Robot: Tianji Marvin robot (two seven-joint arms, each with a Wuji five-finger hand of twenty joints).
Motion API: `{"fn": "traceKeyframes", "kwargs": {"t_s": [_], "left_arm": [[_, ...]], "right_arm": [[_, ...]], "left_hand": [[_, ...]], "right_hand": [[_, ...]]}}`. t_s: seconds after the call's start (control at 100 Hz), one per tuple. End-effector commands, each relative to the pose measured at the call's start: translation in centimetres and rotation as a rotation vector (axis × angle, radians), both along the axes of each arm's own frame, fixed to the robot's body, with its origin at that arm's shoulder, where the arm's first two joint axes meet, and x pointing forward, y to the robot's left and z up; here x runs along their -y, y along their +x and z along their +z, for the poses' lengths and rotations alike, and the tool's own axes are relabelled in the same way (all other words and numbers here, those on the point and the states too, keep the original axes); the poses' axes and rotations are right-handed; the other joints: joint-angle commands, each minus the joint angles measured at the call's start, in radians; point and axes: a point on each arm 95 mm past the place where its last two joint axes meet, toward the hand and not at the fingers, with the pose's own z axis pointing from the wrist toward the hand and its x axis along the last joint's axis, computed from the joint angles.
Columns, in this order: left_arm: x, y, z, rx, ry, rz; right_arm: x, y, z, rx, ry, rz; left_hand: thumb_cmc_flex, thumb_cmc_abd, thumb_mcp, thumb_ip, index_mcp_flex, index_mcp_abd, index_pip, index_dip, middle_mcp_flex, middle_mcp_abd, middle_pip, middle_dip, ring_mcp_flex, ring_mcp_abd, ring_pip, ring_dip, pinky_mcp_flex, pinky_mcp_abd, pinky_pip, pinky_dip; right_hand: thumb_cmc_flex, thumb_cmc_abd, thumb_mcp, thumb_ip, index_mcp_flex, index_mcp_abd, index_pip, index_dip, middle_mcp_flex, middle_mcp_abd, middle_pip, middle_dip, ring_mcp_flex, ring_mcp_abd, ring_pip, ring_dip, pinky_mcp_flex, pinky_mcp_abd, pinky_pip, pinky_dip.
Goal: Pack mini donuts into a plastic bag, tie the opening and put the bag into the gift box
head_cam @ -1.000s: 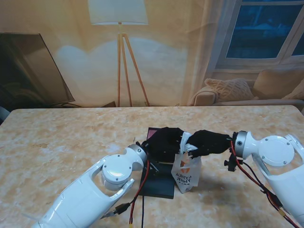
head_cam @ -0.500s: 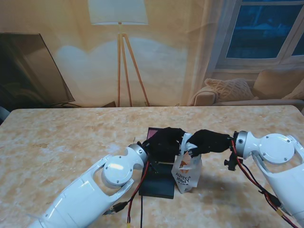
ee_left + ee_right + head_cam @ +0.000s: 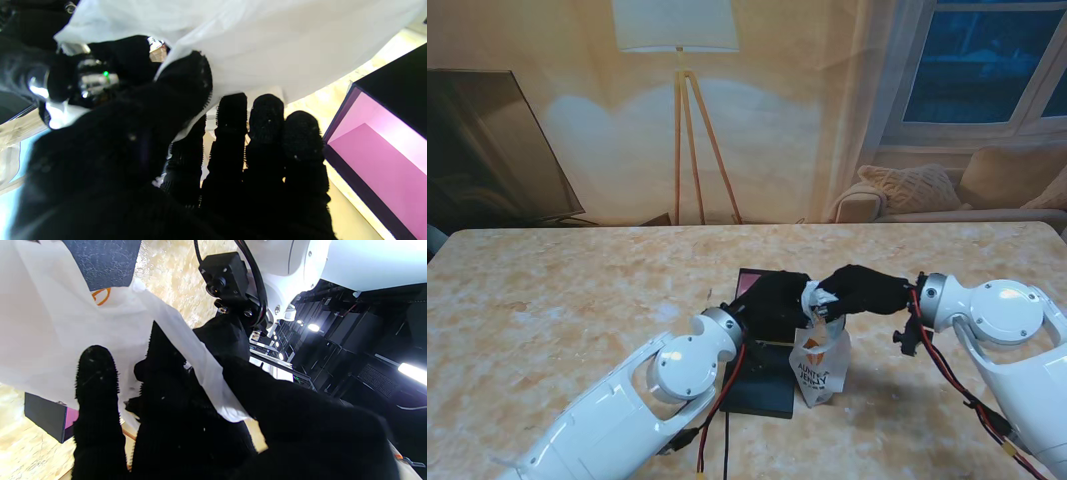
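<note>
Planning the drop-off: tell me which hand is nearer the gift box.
Left. The left hand hovers over the gift box, gripping the plastic bag top. The right hand grips it too, off the box's right side.

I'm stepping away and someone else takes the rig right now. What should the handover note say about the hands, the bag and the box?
Left hand: partly closed on the plastic bag, gripping its top edge.
Right hand: shut on the same bag top, from the other side.
The bag stands upright on the table, right beside the gift box. The box is open, with a pink lining in the left wrist view.
Donuts inside the bag cannot be made out.
Left to do: finish tying the opening, then put the bag into the box.
</note>
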Motion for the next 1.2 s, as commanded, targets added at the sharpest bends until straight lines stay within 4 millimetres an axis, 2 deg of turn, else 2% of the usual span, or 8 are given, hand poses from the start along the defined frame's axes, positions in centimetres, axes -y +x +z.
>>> {"fn": "traceKeyframes", "kwargs": {"t_s": [0.0,0.19,0.62,0.79,0.92,0.95,1.04,1.19], "left_arm": [[0.3,-0.3,-0.1,-0.013,0.006,-0.017],[0.2,-0.2,-0.3,-0.017,0.013,-0.042],[0.0,0.2,-0.6,0.033,0.093,-0.071],[-0.2,0.3,-0.7,0.037,0.104,-0.099],[-0.4,0.3,-0.6,0.034,0.09,-0.108],[-0.4,0.3,-0.5,0.023,0.074,-0.101],[-0.5,0.3,-0.3,-0.005,0.044,-0.086],[-0.7,0.1,0.0,-0.046,-0.004,-0.058]], "right_arm": [[-1.1,-0.6,0.0,-0.009,0.023,0.027],[-1.1,-0.5,-0.1,-0.028,0.035,0.018],[-0.6,-0.9,-0.6,-0.036,0.024,-0.013],[-0.5,-1.1,-0.8,-0.034,0.028,-0.029],[-0.3,-1.3,-0.8,-0.033,0.045,-0.048],[-0.2,-1.3,-0.8,-0.033,0.043,-0.047],[-0.2,-1.3,-0.9,-0.036,0.036,-0.038],[0.0,-1.2,-0.9,-0.012,-0.03,0.015]], "left_hand": [[0.027,-0.022,-0.005,-0.009,0.021,0.002,0.034,-0.005,0.055,-0.005,0.014,0.077,0.043,-0.025,0.056,-0.005,0.02,-0.021,0.043,0.036],[0.086,0.001,-0.062,0.013,0.021,0.012,0.049,-0.026,0.092,-0.01,-0.046,0.187,0.05,-0.021,0.046,0.051,0.005,-0.01,0.035,0.056],[0.076,0.018,-0.076,-0.002,0.008,0.028,0.037,-0.022,0.079,-0.016,-0.02,0.217,0.022,-0.019,0.073,0.037,-0.028,-0.009,0.048,0.079],[0.157,0.066,-0.117,0.028,0.003,0.04,-0.058,-0.038,0.058,-0.017,-0.1,0.206,-0.002,0.005,-0.01,0.066,-0.074,0.014,-0.017,0.062],[0.236,0.114,-0.135,0.033,0.011,0.024,-0.087,-0.033,0.066,-0.033,-0.14,0.202,0.023,0.017,-0.088,0.11,-0.098,0.034,-0.055,0.051],[0.236,0.119,-0.138,0.032,0.012,0.023,-0.086,-0.033,0.068,-0.035,-0.141,0.2,0.026,0.017,-0.089,0.111,-0.1,0.037,-0.057,0.05],[0.234,0.128,-0.152,0.031,0.016,0.02,-0.085,-0.033,0.077,-0.038,-0.149,0.19,0.031,0.016,-0.093,0.112,-0.109,0.046,-0.064,0.05],[0.229,0.139,-0.164,0.029,0.017,0.012,-0.08,-0.032,0.08,-0.04,-0.15,0.187,0.029,0.012,-0.085,0.113,-0.116,0.046,-0.066,0.052]], "right_hand": [[0.28,0.106,0.197,0.072,0.066,-0.646,0.162,0.021,0.057,-0.326,0.02,0.049,0.038,-0.039,0.034,0.037,0.015,-0.018,0.032,0.016],[0.214,0.141,0.143,0.088,0.021,-0.628,0.087,-0.043,0.077,-0.316,0.03,0.109,0.041,-0.04,0.061,0.037,0.015,-0.011,0.037,0.024],[0.159,0.156,0.067,0.074,-0.04,-0.609,-0.002,-0.12,0.09,-0.291,0.011,0.134,0.031,-0.047,0.084,0.044,-0.003,-0.022,0.032,0.03],[0.142,0.165,0.1,0.085,-0.039,-0.607,0.043,-0.099,0.052,-0.298,0.091,0.27,0.005,-0.038,0.079,0.038,-0.02,-0.025,0.024,0.035],[0.141,0.164,0.125,0.092,-0.026,-0.598,0.067,-0.081,0.095,-0.282,0.198,0.412,0.025,-0.078,0.155,0.071,-0.019,-0.028,0.026,0.04],[0.141,0.163,0.131,0.094,-0.023,-0.599,0.077,-0.072,0.105,-0.305,0.245,0.455,0.032,-0.097,0.198,0.094,-0.017,-0.029,0.028,0.041],[0.157,0.097,0.173,0.062,-0.006,-0.594,0.101,-0.052,0.131,-0.296,0.342,0.592,0.031,-0.127,0.288,0.147,-0.022,-0.031,0.025,0.042],[0.17,0.073,0.203,0.05,0.021,-0.604,0.126,-0.036,0.177,-0.289,0.388,0.624,0.04,-0.15,0.353,0.174,-0.038,-0.036,0.021,0.045]]}}
